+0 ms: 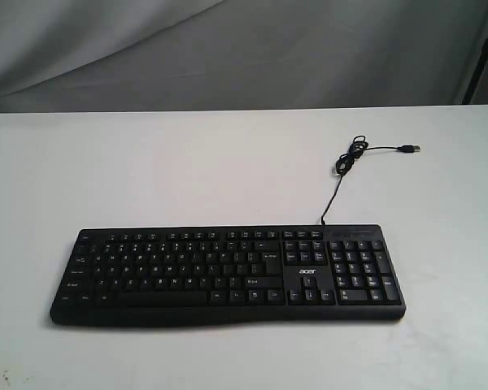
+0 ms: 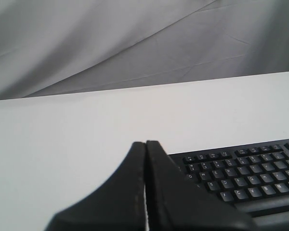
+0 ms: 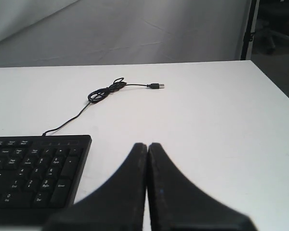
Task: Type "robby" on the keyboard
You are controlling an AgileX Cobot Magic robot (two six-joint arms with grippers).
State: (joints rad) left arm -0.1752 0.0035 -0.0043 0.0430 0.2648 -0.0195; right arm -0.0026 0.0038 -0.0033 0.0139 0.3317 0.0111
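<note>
The black keyboard (image 1: 228,275) with white legends and an "acer" logo lies flat near the table's front, number pad on the right. Its thin cable (image 1: 350,158) runs back to a loose coil and a USB plug (image 1: 408,149). Neither arm shows in the exterior view. In the left wrist view my left gripper (image 2: 145,143) is shut on nothing, off the keyboard's (image 2: 245,175) letter-key end. The right wrist view has my right gripper (image 3: 147,145) shut and empty, over bare table beside the number pad end of the keyboard (image 3: 36,168).
The white table (image 1: 146,171) runs back to a grey cloth backdrop (image 1: 228,49). A dark stand (image 3: 247,29) rises past the table's far right corner, and the table's right edge (image 3: 274,86) lies well to the right of the right gripper.
</note>
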